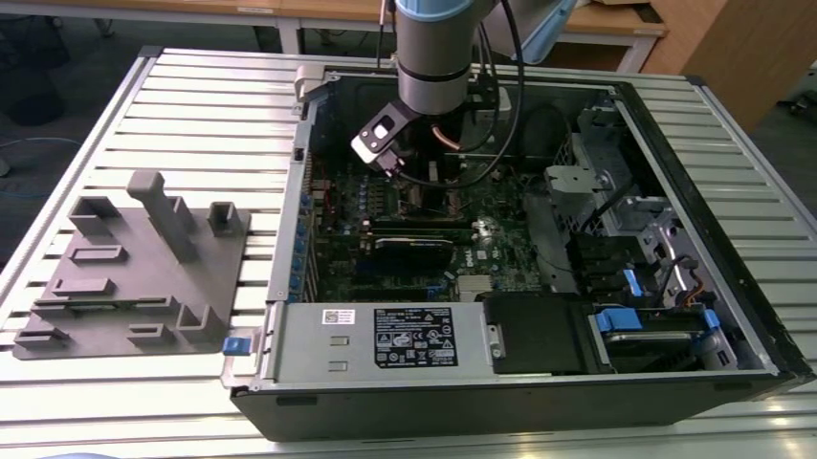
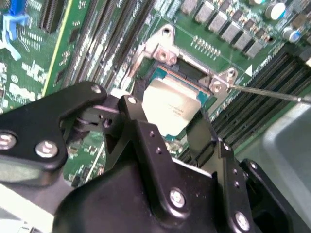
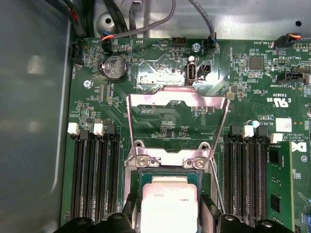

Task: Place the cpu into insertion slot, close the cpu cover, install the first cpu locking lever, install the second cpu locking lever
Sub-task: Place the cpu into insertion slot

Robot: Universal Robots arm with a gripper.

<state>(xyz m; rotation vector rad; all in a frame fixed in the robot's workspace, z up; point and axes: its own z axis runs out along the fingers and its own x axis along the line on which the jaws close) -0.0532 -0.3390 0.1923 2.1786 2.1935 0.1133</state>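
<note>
**Cpu held at the socket, cover open**

In the exterior view the arm reaches down into an open computer case [image 1: 715, 239] that lies on a slatted table [image 1: 191, 96]. The gripper [image 1: 406, 174] is low over the far part of the green motherboard [image 1: 383, 277]. A grey fixture tray [image 1: 141, 268] sits on the table at the exterior view's left, well apart from the case.

In both wrist views the black fingers [image 3: 210, 213] press against two opposite edges of the cpu [image 3: 169, 199], clamping it between them. The chip is right at the insertion slot [image 3: 167, 172], its dull silver top facing up. Whether it is fully seated cannot be told.

The cpu cover [image 3: 146, 99] is swung open, lying back from the socket on the side away from the gripper, with the board showing through its window. In the second wrist view a thin locking lever [image 2: 272, 92] runs out from one corner of the socket. Long black memory slots [image 3: 92, 170] flank the socket on both sides.
</note>
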